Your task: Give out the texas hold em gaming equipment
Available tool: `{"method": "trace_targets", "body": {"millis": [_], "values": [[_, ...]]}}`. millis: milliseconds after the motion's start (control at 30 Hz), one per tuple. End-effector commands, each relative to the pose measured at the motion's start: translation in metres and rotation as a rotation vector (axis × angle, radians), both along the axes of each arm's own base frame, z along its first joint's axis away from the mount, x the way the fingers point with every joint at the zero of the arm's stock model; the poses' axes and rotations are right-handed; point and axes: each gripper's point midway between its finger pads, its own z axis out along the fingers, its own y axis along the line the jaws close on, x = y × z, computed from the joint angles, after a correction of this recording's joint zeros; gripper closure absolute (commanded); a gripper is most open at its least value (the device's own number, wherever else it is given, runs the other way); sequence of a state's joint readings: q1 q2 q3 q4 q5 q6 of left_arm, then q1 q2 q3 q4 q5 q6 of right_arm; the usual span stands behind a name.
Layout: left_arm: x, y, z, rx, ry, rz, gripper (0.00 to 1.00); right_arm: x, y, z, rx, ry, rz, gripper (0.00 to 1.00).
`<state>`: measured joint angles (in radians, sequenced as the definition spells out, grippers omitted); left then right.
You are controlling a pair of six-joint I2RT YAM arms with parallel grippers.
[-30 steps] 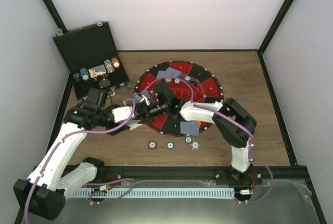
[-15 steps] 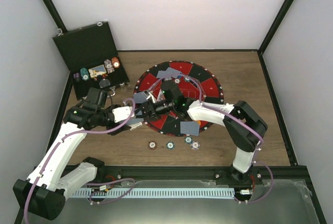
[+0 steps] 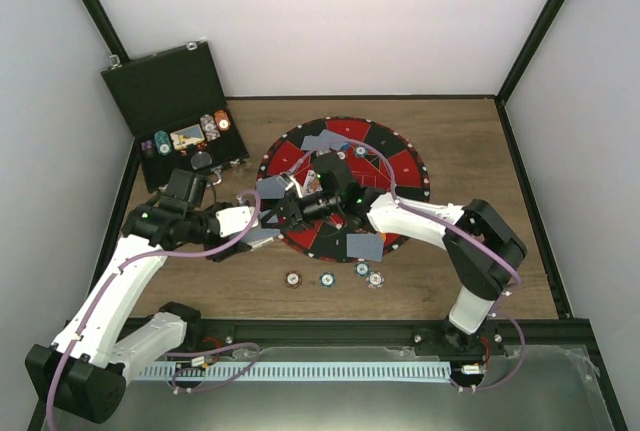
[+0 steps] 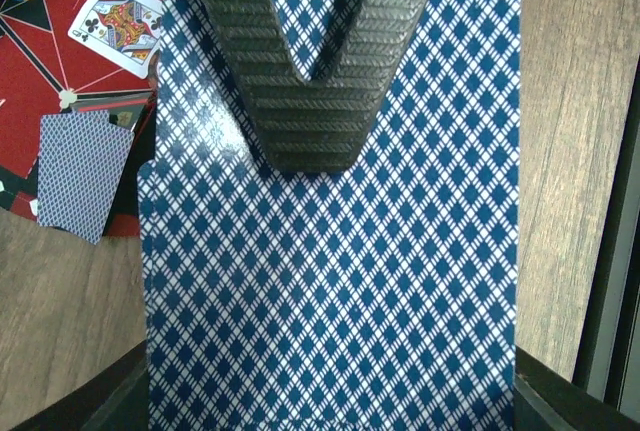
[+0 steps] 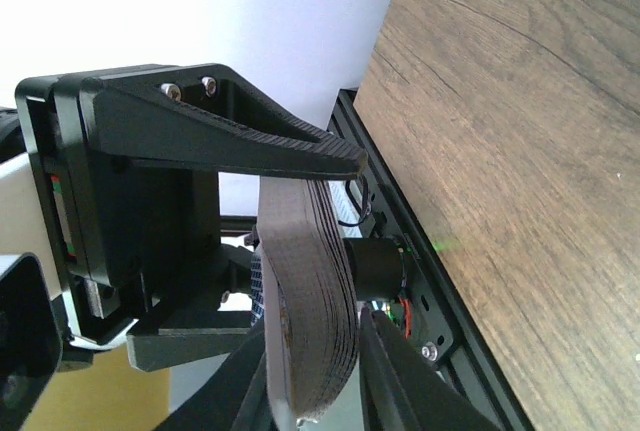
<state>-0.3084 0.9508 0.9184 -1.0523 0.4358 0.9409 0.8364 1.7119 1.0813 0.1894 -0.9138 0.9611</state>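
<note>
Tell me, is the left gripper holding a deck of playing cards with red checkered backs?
Not quite. The left gripper is holding a deck of playing cards, but their backs are blue-and-white checkered, not red. The left wrist view shows the pattern close up.

Glossy, smooth cards (image 4: 330, 301) — ribbed black plastic left tool (image 4: 310, 141) — matt grained-wood table (image 4: 575, 101).
</note>
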Motion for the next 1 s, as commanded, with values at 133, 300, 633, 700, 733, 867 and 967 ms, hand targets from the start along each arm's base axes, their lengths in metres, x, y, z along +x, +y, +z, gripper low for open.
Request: {"method": "trace_targets", "body": {"millis": [133, 300, 633, 700, 733, 867, 967], "values": [[0.005, -0.007, 0.017, -0.036, -0.050, -0.030, 0.84, 0.001, -0.016, -0.003, -0.052, 0.001, -0.035, 0.90], [0.006, -0.006, 0.017, -0.029, -0.057, -0.027, 0.84, -0.001, -0.024, 0.003, -0.046, -0.012, -0.042, 0.94], [0.008, -0.004, 0.013, -0.016, -0.051, -0.012, 0.84, 0.004, -0.041, 0.013, -0.065, -0.043, -0.071, 0.99], [0.009, -0.002, 0.012, -0.010, -0.054, -0.008, 0.84, 0.013, -0.051, 0.019, -0.077, -0.071, -0.096, 0.99], [0.008, -0.002, 0.011, -0.006, -0.053, -0.006, 0.84, 0.020, -0.057, 0.022, -0.089, -0.098, -0.113, 0.99], [0.009, 0.000, 0.009, 0.003, -0.050, -0.001, 0.84, 0.060, -0.089, 0.026, -0.244, -0.220, -0.240, 0.99], [0.008, -0.001, 0.010, -0.004, -0.047, -0.001, 0.84, 0.097, -0.115, 0.015, -0.453, -0.321, -0.358, 0.99]]}}
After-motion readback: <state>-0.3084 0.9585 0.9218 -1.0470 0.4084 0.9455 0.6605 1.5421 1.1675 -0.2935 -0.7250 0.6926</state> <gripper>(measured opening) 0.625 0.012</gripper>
